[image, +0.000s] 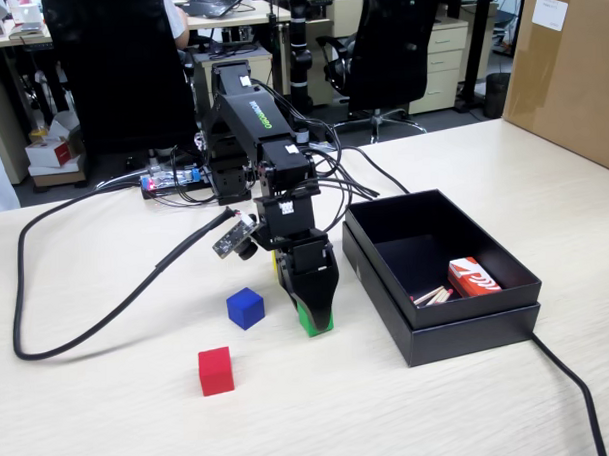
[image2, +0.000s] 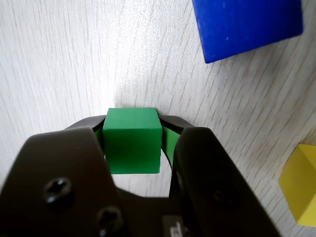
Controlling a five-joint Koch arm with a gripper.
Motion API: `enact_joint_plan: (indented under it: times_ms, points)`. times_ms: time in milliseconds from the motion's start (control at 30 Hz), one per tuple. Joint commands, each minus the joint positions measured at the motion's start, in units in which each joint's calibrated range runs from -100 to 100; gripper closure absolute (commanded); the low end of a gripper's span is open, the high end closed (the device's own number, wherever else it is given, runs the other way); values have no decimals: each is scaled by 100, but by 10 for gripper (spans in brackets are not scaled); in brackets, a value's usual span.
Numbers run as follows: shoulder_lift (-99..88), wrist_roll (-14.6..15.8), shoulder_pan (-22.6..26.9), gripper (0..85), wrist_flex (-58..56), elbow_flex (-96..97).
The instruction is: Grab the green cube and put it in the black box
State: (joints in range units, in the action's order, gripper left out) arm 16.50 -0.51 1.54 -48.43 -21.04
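Black box [image: 475,324]: red carton [image: 473,278], sticks | claw [image2: 133,129] grips green cube [image2: 132,140]

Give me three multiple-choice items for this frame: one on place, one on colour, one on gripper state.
1. Where is the green cube?
A. in the black box
B. between the jaws, on the table
C. on the red cube

2. Which colour is the cube nearest the front table edge in the fixed view?
A. red
B. blue
C. yellow

3. The gripper is
A. wide open
B. out of view
C. shut on the green cube

B: the wrist view shows the jaws flanking it.
A: the red cube lies in front of the blue cube.
C: both jaws press its sides.
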Motion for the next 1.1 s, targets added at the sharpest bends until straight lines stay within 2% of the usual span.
enact_joint_plan:
  times_ms: [0,67,233,433,467,500,567,700,767,1067]
  points:
    - [-27,-29,0,806,-129,-217]
    - [-61,-24,0,846,-120,-208]
    - [-681,-29,5,846,-129,-45]
    - [-2356,20,166,846,-345,-17]
    - [-3320,171,405,846,-673,-108]
    - [-3423,181,440,846,-682,-108]
    - [-4008,298,830,846,-725,-153]
    - [-3917,523,1231,846,-872,-444]
    - [-3251,733,1529,846,-872,-679]
    - [-1232,816,1548,846,-872,-1105]
